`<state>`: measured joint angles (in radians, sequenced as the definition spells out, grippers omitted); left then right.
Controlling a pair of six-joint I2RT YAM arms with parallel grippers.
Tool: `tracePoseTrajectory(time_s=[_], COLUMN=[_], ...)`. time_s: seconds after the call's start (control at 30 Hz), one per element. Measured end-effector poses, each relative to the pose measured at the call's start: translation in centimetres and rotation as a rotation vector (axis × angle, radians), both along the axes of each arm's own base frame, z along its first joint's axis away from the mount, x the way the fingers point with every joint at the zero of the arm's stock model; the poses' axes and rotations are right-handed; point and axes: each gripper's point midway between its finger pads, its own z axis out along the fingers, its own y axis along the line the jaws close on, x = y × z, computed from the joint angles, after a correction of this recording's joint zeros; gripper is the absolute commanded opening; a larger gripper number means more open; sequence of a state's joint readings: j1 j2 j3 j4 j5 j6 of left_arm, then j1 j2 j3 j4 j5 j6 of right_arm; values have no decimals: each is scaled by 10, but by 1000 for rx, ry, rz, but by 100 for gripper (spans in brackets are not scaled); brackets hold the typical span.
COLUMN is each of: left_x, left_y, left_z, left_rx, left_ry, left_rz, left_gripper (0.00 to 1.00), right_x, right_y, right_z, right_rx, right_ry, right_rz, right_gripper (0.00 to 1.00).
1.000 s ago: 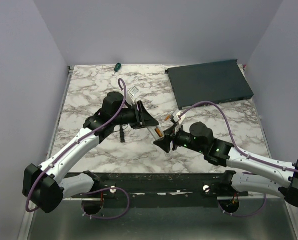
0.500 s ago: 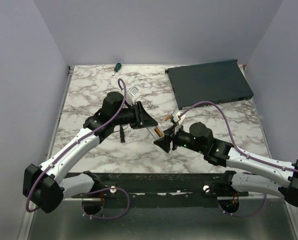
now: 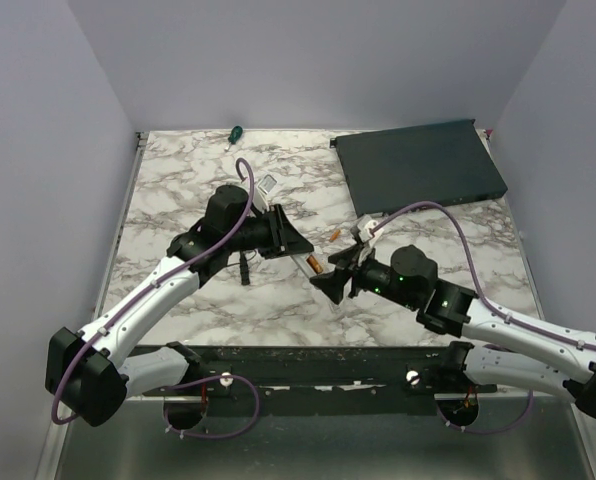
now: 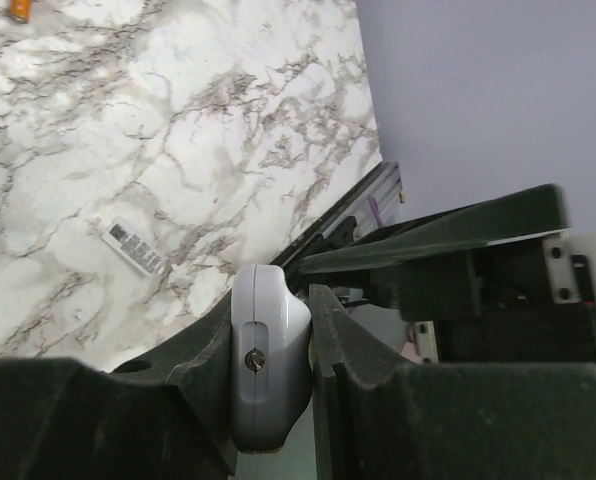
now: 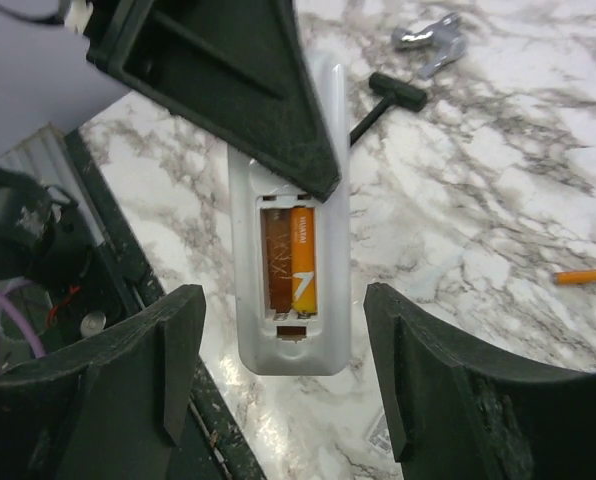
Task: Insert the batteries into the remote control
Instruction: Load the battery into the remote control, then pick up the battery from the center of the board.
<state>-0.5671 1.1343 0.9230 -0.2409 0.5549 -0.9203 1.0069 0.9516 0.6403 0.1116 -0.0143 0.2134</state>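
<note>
Over the marbled tabletop (image 3: 178,190), the left gripper (image 3: 293,243) clamps the white plastic remote control (image 5: 291,352); the right gripper (image 3: 336,282), jaws apart, could knock its orange cylindrical battery (image 5: 303,262) loose.

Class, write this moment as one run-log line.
left claw: shut on remote | right claw: open, empty | bay battery: seated | loose battery: on table
</note>
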Motion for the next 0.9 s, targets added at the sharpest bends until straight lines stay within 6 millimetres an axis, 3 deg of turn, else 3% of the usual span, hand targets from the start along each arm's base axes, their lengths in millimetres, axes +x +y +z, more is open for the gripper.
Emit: tracePoseTrajectory(time_s=[0.17,0.27,0.43,0.57,0.67,0.8,0.9], left_x=[5,5,3,1,-3,-13,-24], left_y=[9,21,42,51,55,57,52], left_z=[-22,-41,-60,-58,-51,-40,-23], left_rx=[53,90,139,141,121,70,5], left_ry=[-3,7,5,-24,-73,-162,-250], left_rz=[37,75,139,162,165,128,62], left_gripper=[0,0,0,0,0,0,0], right_x=[26,47,94,131,149,164,168], right_y=[-20,-34,-53,-61,-56,-51,-53], right_z=[24,25,-14,-57,-80,-88,-83], right_rx=[47,52,-29,-142,-214,-271,-318], right_ry=[-15,15,149,256,292,281,225], right_rz=[-201,-365,-595,-719,-751,-748,-719], right_gripper=[72,66,60,57,57,61,62])
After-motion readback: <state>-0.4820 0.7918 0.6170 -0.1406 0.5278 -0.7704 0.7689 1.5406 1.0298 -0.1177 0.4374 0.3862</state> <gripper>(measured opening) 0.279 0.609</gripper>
